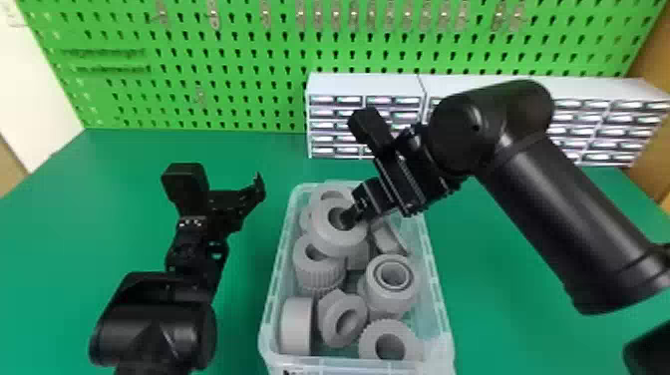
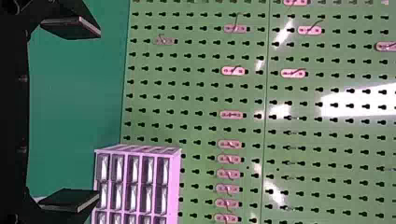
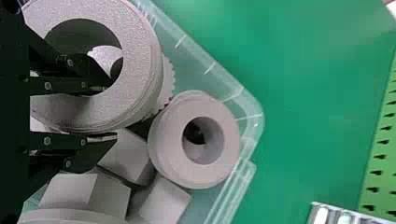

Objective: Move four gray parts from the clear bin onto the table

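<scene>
The clear bin (image 1: 434, 279) stands on the green table, holding several gray parts such as a ribbed one (image 1: 319, 277) and a double-walled ring (image 1: 414, 272). At its far end, my right gripper (image 1: 350, 215) reaches in from the right and is shut on the wall of a large gray ring (image 1: 323, 230). In the right wrist view, the right gripper (image 3: 114, 112) has one finger inside the hole of this large ring (image 3: 137, 56) and the other outside. Left of the bin, above the table, my left gripper (image 1: 222, 180) is open and holds nothing; the left wrist view shows this left gripper (image 2: 98, 114) too.
White drawer cabinets (image 1: 366, 85) stand at the back, before a green pegboard (image 1: 224, 99). Bare green tabletop (image 1: 249, 154) lies beyond and left of the bin. Another round gray part (image 3: 166, 140) rests near the bin's corner in the right wrist view.
</scene>
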Controlling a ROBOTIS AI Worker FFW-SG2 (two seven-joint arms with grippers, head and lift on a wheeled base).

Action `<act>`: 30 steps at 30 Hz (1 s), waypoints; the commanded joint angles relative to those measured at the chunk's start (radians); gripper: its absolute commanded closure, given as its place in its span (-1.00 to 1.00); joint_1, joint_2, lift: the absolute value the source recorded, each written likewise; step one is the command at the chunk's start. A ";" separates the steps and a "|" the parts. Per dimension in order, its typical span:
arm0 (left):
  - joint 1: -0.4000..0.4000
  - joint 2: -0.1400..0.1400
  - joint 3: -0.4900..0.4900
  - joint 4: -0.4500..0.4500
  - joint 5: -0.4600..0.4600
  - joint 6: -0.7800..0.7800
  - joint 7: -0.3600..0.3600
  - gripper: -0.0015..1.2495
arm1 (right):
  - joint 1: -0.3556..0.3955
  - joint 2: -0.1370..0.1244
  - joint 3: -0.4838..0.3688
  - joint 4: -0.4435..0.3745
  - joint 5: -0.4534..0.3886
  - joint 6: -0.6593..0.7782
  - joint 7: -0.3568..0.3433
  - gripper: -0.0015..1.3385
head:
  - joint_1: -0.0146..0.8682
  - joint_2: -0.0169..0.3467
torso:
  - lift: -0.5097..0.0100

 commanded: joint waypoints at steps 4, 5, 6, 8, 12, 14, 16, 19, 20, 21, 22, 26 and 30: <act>0.006 0.004 -0.003 0.000 0.006 -0.002 0.000 -0.87 | 0.005 -0.001 -0.051 -0.126 0.049 0.078 0.000 0.55 | 0.60 -0.51 | 0.76; 0.006 0.004 -0.003 0.000 0.006 -0.002 0.000 -0.87 | 0.007 -0.001 -0.060 -0.143 0.058 0.087 0.000 0.55 | 0.60 -0.51 | 0.76; 0.006 0.005 -0.003 0.000 0.007 -0.002 0.000 -0.87 | 0.008 -0.002 -0.069 -0.152 0.063 0.095 0.000 0.55 | 0.60 -0.51 | 0.76; 0.008 0.005 -0.001 0.000 0.009 -0.002 0.000 -0.87 | 0.011 -0.005 -0.086 -0.169 0.071 0.109 0.000 0.56 | 0.60 -0.51 | 0.76; 0.009 0.005 -0.001 0.000 0.009 -0.002 0.000 -0.87 | 0.022 -0.010 -0.123 -0.198 0.103 0.127 0.000 0.56 | 0.60 -0.51 | 0.76; 0.009 0.005 -0.001 0.000 0.009 -0.002 0.000 -0.87 | 0.025 -0.010 -0.140 -0.206 0.137 0.127 0.000 0.56 | 0.60 -0.51 | 0.76; 0.009 0.005 -0.003 0.000 0.009 -0.002 0.000 -0.87 | 0.028 -0.015 -0.161 -0.215 0.152 0.127 0.000 0.56 | 0.60 -0.51 | 0.76; 0.009 0.005 -0.004 0.000 0.009 -0.002 0.000 -0.87 | 0.036 -0.019 -0.197 -0.229 0.173 0.127 0.000 0.56 | 0.60 -0.51 | 0.76; 0.009 0.005 -0.004 0.000 0.009 -0.002 0.002 -0.87 | 0.037 -0.019 -0.206 -0.235 0.184 0.127 0.000 0.55 | 0.60 -0.51 | 0.76; 0.009 0.005 -0.004 0.000 0.009 -0.002 0.002 -0.87 | 0.039 -0.022 -0.217 -0.239 0.195 0.127 0.000 0.56 | 0.60 -0.51 | 0.76; 0.009 0.005 -0.004 0.000 0.009 -0.002 0.002 -0.87 | 0.040 -0.022 -0.229 -0.241 0.209 0.127 0.000 0.55 | 0.60 -0.51 | 0.76; 0.008 0.005 -0.010 0.000 0.007 -0.002 0.003 -0.87 | 0.043 -0.030 -0.267 -0.242 0.227 0.127 0.000 0.56 | 0.60 -0.51 | 0.76; 0.008 0.005 -0.010 0.000 0.007 -0.002 0.003 -0.87 | 0.054 -0.036 -0.304 -0.252 0.256 0.127 0.000 0.55 | 0.60 -0.51 | 0.76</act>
